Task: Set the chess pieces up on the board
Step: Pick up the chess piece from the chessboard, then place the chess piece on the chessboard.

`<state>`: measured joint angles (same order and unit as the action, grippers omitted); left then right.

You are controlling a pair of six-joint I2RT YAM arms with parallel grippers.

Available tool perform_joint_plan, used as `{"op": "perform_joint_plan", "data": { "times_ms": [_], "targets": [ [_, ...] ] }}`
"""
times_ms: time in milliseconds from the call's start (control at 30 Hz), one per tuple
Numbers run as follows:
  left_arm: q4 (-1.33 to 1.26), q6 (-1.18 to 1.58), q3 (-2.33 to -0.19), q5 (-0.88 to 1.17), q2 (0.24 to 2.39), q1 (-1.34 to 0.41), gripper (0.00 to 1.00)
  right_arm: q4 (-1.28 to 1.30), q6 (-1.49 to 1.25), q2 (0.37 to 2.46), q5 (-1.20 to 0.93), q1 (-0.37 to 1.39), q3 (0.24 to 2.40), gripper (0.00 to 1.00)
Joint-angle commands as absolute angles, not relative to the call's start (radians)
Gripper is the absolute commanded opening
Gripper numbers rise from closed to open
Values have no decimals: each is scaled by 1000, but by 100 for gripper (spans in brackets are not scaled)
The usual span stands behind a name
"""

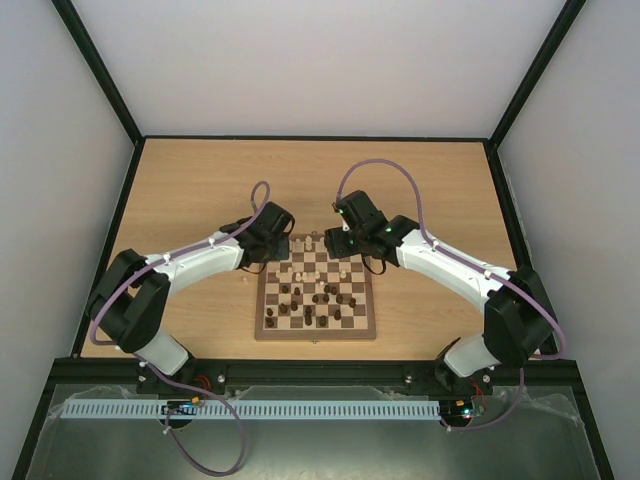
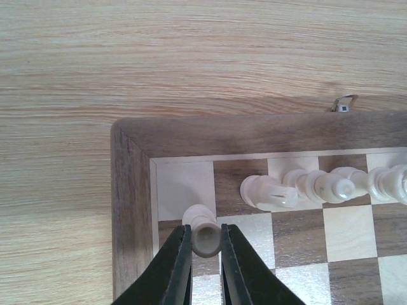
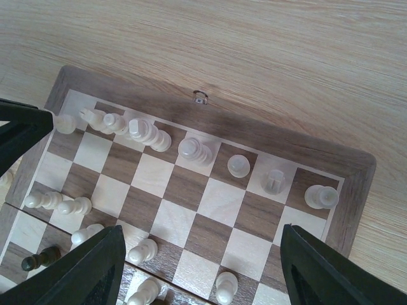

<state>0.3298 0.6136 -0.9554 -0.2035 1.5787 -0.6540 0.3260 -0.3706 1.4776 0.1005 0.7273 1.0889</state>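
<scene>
The board (image 1: 316,335) lies in the middle of the table. Several dark brown pieces (image 1: 322,298) are scattered over its near half, and cream pieces (image 1: 312,243) stand along its far rows. My left gripper (image 2: 205,246) is shut on a cream piece (image 2: 205,236) at the board's far left corner (image 2: 130,203), just short of the empty corner square. A row of cream pieces (image 2: 318,185) stands to its right. My right gripper (image 3: 205,260) is wide open and empty above the board's far right part, over cream back-row pieces (image 3: 197,150).
Bare wooden table (image 1: 200,180) surrounds the board. A small metal latch (image 3: 201,96) sits on the board's far edge. One dark piece (image 3: 39,259) stands near my right gripper's left finger. The left gripper (image 3: 19,130) shows at the left edge of the right wrist view.
</scene>
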Motion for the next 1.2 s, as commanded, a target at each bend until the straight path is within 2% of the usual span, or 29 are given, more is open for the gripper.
{"op": "perform_joint_plan", "data": {
  "times_ms": [0, 867, 1033, 1167],
  "targets": [
    [352, 602, -989, -244, 1589, -647, 6, 332, -373, 1455, 91, 730, 1075, 68],
    [317, 593, -996, -249, 1634, -623, 8, 325, -371, 1460, 72, 730, 1073, 67],
    [315, 593, -994, -242, 1637, -624, 12, 325, -371, 1461, 71, 731, 1073, 67],
    [317, 595, -993, -244, 1631, -623, 21, 324, -371, 1463, 69, 732, 1072, 67]
  ]
}}
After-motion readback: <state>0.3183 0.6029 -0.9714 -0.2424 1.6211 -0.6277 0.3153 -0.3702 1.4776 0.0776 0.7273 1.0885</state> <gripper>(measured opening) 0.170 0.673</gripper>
